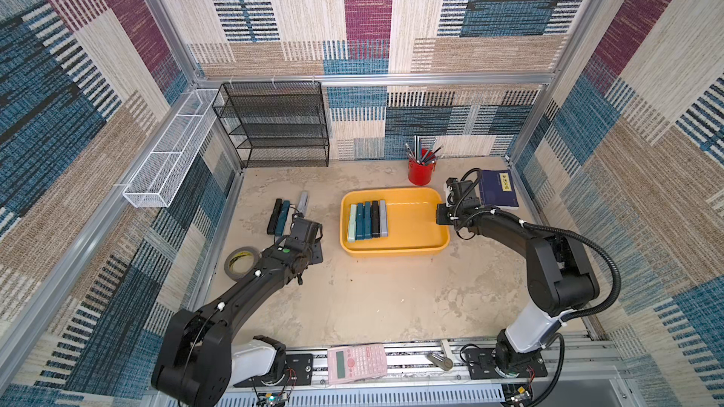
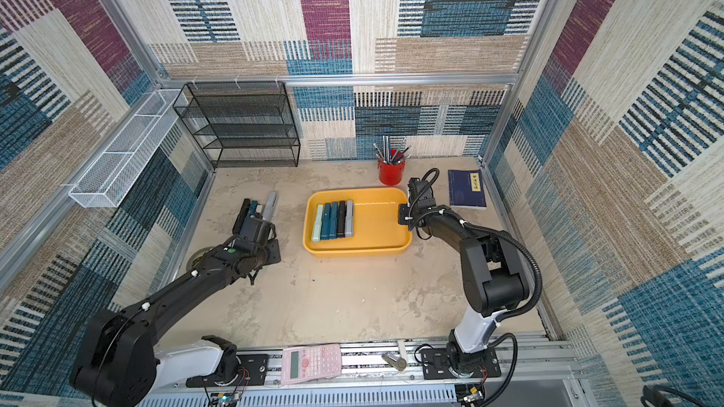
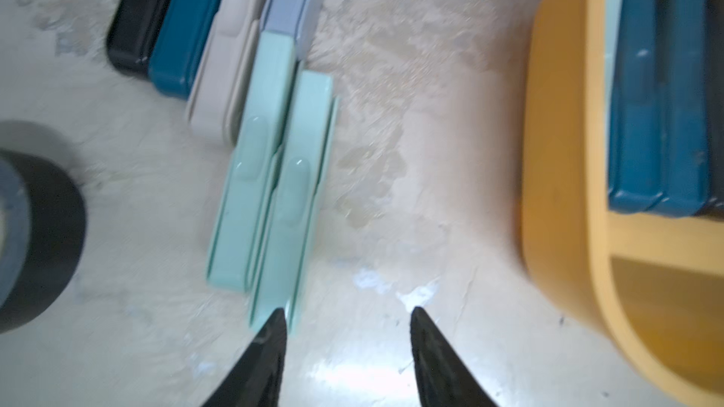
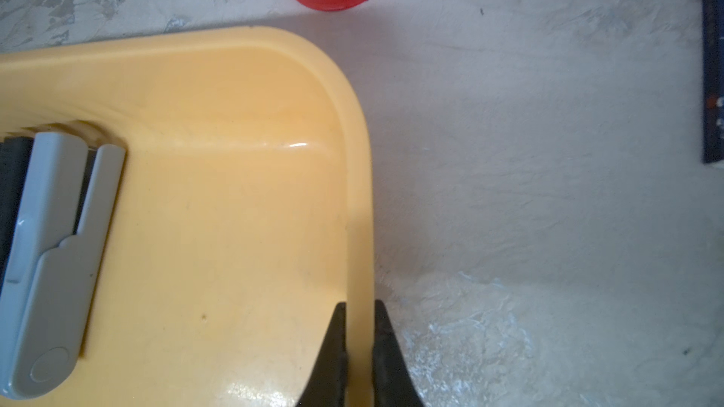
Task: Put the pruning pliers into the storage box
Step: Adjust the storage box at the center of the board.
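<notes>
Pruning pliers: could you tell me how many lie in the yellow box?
5, side by side at one end of the storage box: mint pliers, teal pliers, second teal pliers, black pliers, grey pliers. None seems hidden.

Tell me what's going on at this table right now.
Two robot arms are putting pruning pliers into the yellow storage box. The right gripper is pinched on the box's rim, apparently steadying it. The left gripper hangs open just above the table, one fingertip at the end of a mint green plier. Five pliers lie side by side in the box. Six, counting that one, lie on the table near a tape roll.
</notes>
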{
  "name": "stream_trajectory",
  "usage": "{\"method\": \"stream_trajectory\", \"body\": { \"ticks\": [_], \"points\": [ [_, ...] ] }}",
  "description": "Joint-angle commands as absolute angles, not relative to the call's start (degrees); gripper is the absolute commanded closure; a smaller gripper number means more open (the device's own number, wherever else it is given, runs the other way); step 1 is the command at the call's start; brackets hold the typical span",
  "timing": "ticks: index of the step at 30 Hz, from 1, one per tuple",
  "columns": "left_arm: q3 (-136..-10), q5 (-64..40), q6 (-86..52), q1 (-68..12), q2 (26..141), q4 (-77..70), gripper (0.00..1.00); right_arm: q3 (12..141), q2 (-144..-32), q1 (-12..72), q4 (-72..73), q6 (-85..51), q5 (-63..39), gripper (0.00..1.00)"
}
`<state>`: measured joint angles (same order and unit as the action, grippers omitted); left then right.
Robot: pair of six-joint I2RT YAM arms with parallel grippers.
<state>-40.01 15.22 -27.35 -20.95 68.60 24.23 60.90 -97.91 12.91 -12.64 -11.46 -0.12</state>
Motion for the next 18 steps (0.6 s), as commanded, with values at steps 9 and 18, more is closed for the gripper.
{"method": "stream_trajectory", "body": {
  "ticks": [9, 18],
  "points": [
    [-34.4, 16.2, -31.3, -20.2, 67.0, 26.5, 0.35, 60.6, -97.7, 13.0, -8.3, -12.1, -4.7, 0.98],
    [-35.2, 13.0, -30.0, -16.5, 73.7, 22.3, 0.39, 60.2, -97.6, 12.9, -7.9, -12.8, -5.2, 0.97]
  ]
}}
